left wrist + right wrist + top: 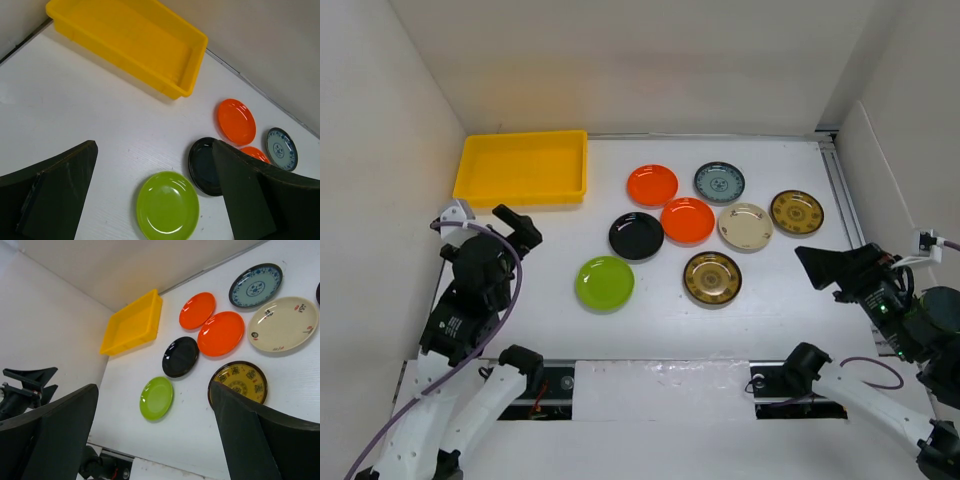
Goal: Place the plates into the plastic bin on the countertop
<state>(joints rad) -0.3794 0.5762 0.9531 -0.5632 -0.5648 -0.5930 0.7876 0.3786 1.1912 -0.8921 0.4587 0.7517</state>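
Where white walls enclose it, the countertop point(760, 300) is white.

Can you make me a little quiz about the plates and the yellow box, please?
1. How many plates lie on the countertop?
2. True or false: the yellow bin already holds a plate.
3. Which is nearest the left gripper? A the lime green plate, B the cream plate, C the teal plate.
Key: 1. eight. 2. false. 3. A.
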